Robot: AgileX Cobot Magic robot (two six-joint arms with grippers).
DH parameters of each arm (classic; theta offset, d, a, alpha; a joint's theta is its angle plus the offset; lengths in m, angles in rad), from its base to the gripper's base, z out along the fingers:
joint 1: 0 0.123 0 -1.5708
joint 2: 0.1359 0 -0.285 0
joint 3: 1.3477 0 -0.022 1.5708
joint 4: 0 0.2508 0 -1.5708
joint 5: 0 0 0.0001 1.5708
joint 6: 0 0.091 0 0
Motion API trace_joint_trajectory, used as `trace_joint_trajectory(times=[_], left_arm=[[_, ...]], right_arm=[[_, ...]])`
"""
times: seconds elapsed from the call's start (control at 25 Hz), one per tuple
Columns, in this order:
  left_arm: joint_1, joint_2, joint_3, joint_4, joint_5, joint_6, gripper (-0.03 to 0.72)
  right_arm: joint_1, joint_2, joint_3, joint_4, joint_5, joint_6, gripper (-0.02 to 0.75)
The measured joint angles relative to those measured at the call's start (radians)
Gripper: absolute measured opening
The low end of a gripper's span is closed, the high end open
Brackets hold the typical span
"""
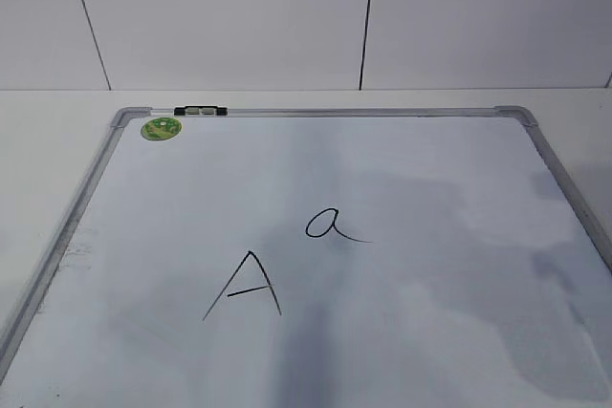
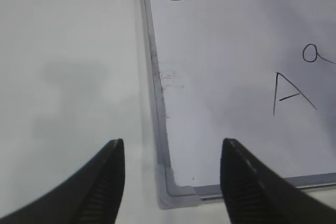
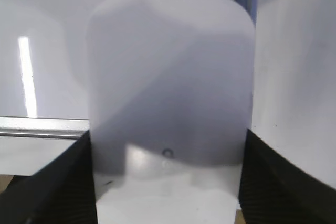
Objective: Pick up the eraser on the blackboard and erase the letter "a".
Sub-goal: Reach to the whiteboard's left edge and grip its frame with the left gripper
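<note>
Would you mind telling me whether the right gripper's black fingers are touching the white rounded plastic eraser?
Touching. In the right wrist view, the black fingers press against both sides of the white rounded plastic eraser, with no gap on either side.

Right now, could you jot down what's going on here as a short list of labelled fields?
board: blackboard, white surface, flat on the table
writing: letter "a" intact, capital A lower left of it
magnet: green magnet at the far left corner
eraser: eraser between the right gripper fingers, apparently gripped
left gripper: left gripper open, empty, above the board's near left corner
</note>
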Motion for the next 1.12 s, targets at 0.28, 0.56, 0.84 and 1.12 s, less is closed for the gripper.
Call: trace_joint_trajectory(times=[0.28,0.56,0.84,1.12], left_arm=[[0.000,0.280,-0.023,-0.087,-0.108,0.000,0.433],[0.000,0.580,-0.044,-0.115,-0.185,0.000,0.433],[0.000,0.908,-0.166,-0.115,-0.195,0.018,0.433],[0.000,1.184,-0.343,-0.116,-0.175,0.073,0.433]], right_arm=[[0.000,0.000,0.000,0.044,-0.015,-0.031,0.562],[0.000,0.000,0.000,0.052,-0.015,-0.037,0.562],[0.000,0.000,0.000,0.052,-0.017,-0.039,0.562],[0.000,-0.001,0.000,0.052,-0.017,-0.039,0.562]])
